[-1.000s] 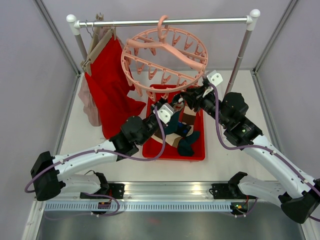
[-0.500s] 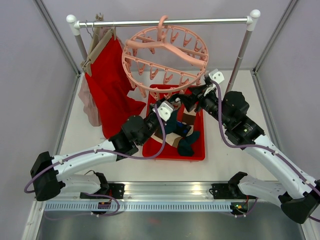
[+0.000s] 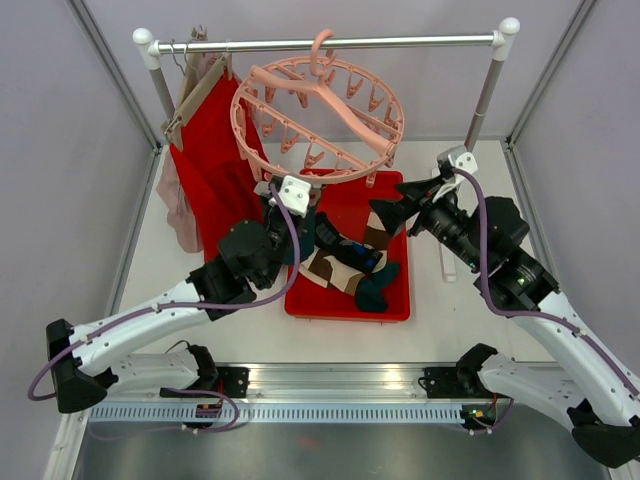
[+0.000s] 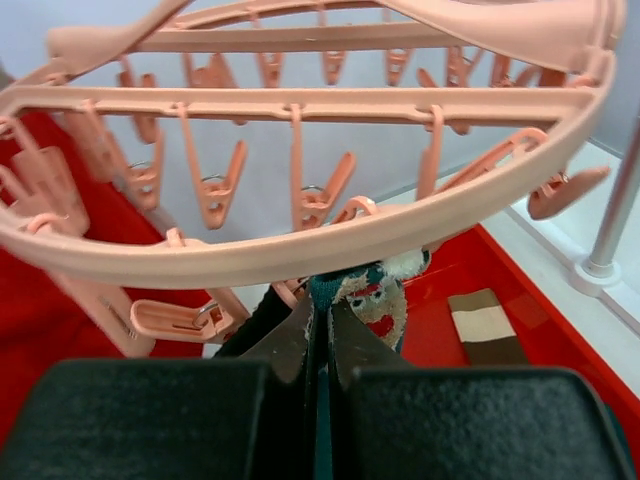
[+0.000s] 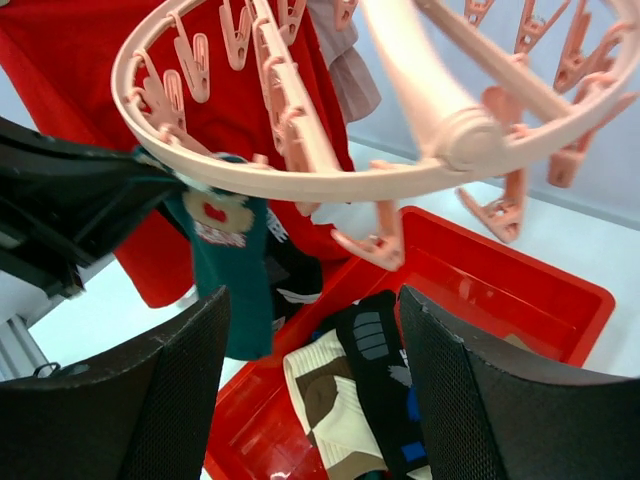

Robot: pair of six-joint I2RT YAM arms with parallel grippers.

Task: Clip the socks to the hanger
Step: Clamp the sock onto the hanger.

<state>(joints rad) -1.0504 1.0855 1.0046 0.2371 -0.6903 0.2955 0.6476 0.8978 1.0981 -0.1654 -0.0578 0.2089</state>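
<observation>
The left gripper (image 4: 320, 318) has its two fingers (image 4: 288, 345) pressed together on the top edge of one teal sock (image 4: 378, 300) with a red-and-white figure. It holds the sock up right under the near rim of the hanger (image 4: 300, 245). The sock's edge sits among the pegs (image 4: 222, 190) there, though whether any peg grips it cannot be told. The rest of that sock hangs straight down below the rim.

The right gripper (image 5: 312, 298) faces the hanger from the other side, below its rim. Its two fingers (image 5: 170, 400) are spread wide with nothing between them, and they touch neither the ring nor the sock.

The one hanger, a pale-pink ring with crossbars, hangs tilted, with its hook (image 3: 322, 45) over the rail (image 3: 400, 42). Pegs dangle all around the ring, too many and too overlapped to count.

Below the hanger lies one red tray (image 3: 397, 302) holding more socks (image 3: 345, 262) in a loose heap. One black with pale markings, one with brown and cream patches, one brown-and-cream striped and one dark teal can be made out, so there are at least four. To the left of the hanger, on the same rail, hang one red cloth (image 3: 215, 180) and one pale pink garment (image 3: 178, 205).
</observation>
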